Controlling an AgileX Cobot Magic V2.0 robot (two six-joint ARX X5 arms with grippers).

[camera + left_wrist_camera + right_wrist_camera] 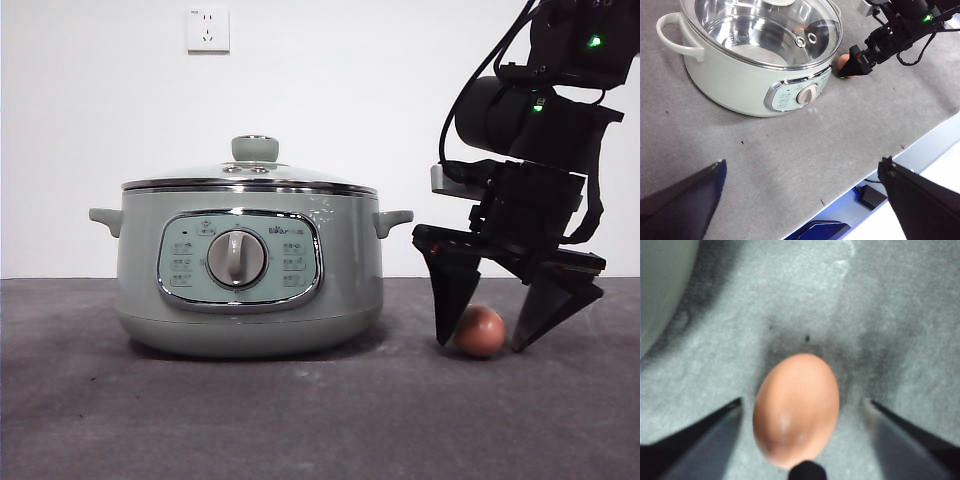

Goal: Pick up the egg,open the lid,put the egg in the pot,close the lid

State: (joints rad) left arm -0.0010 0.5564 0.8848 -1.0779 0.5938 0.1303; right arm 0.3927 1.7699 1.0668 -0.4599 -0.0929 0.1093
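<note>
The egg lies on the grey tabletop, off to one side of the pot and well clear of its base. Around it stands the right hand, its two black jaws spread wide, one tip on each side of the shell and down near the felt. From the right wrist camera the egg sits fairly centred in the gap, with grey cloth showing on both sides, so neither jaw seems to touch it.

The step in hand, I'd say, is the pick-up. To do it well the jaws should come together slowly and evenly across the egg's belly (it is smooth and round, so a skewed squeeze could squirt it out or send it rolling). Gentle pressure only, then a straight lift.

The lid sits shut on the pot, knob up. The left hand waits high above the near tabletop, jaws spread, holding nothing, ready for that knob, I suppose.
</note>
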